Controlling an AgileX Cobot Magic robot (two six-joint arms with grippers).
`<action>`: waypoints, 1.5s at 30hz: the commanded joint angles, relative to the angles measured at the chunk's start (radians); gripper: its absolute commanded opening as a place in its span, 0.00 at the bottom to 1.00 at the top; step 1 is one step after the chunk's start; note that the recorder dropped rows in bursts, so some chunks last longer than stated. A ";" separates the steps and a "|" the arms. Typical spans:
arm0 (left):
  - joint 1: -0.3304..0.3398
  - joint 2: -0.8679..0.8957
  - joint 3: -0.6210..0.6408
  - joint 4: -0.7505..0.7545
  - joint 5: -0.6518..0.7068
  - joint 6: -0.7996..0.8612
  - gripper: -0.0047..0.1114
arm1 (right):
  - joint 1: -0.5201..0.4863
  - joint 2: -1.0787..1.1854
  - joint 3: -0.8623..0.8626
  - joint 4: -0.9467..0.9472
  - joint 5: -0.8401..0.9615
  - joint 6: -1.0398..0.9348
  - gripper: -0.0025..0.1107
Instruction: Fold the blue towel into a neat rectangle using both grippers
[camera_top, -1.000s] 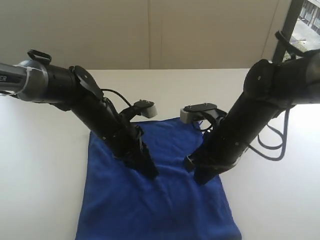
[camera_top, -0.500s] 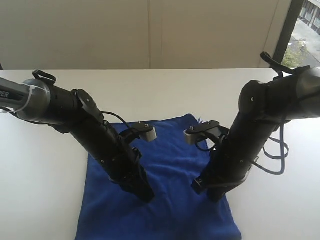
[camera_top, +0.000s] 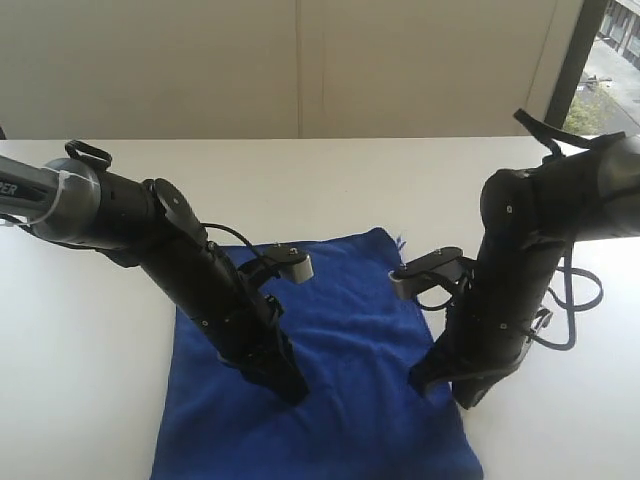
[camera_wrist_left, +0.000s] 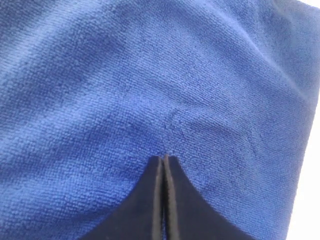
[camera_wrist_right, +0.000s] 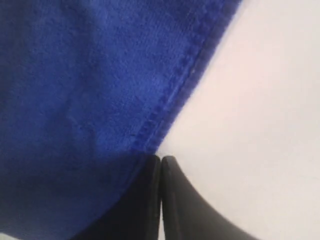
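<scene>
On the white table (camera_top: 90, 400), left side of the exterior view: left arm (camera_top: 170, 250) comes in from the frame edge, a grey link at its far end and black joints after it, sloping down toward the middle. A small grey block (camera_top: 297, 263) stands out beside its wrist, with a thin black cable looping to it.

Left gripper (camera_top: 292, 390): clenched, tip pressed onto the cloth well inside the left border. In the left wrist view the two jaws meet in a thin seam. A faint pucker sits in the pile just ahead of the tip. Cannot tell whether any fibre is nipped.

Blue towel (camera_top: 340, 320): lies spread on the table between and under both arms, roughly four-sided, low soft ripples across it. Its far right corner points toward the wall, and the near end runs out of the bottom of the frame.

Right arm (camera_top: 530, 250): drops steeply from the right, with loose black cables (camera_top: 575, 300) hanging beside it and a grey block at its wrist.

Right gripper (camera_wrist_right: 161, 159): also clenched, jaws flush together. The tip rests at the towel's stitched right hem, just where blue meets bare table. Nothing is seen held.

Far right, upper corner: window (camera_top: 620, 45) showing daylight.
</scene>
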 joint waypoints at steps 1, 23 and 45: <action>-0.003 0.006 0.015 0.040 -0.026 0.002 0.04 | 0.003 -0.065 0.005 0.115 -0.016 -0.071 0.02; -0.003 0.006 0.015 0.033 -0.051 0.002 0.04 | 0.041 0.011 0.005 0.094 -0.055 -0.080 0.02; -0.003 0.006 0.015 0.033 -0.060 0.004 0.04 | 0.041 0.011 0.048 -0.143 -0.020 0.124 0.02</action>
